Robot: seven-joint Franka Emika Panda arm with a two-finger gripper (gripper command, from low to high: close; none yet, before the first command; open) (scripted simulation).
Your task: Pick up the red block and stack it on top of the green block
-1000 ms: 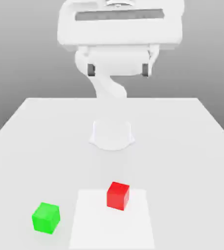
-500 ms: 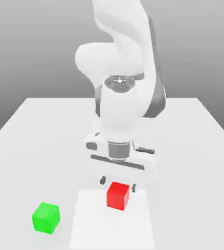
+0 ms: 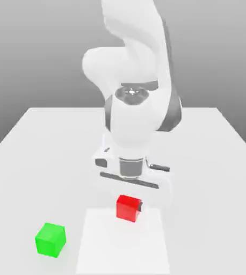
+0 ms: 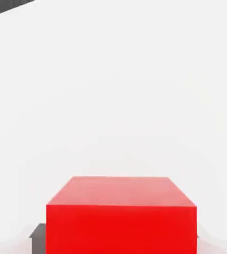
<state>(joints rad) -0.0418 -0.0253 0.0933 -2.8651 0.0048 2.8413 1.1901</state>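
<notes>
Gripper: clamped on red block; grasp stage, lift apparently beginning; next, carry left in the exterior view, above green block

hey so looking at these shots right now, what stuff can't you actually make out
- Far fingertip on the exterior view's left: hidden behind the red block.
- Red block's underside: turned away from the exterior view, and cut off by the picture's edge in the hand view.
- Gap between the red block and the white patch: the exterior view's angle doesn't settle how big.
- Green block's back faces: hidden by the block itself, exterior view.
</notes>
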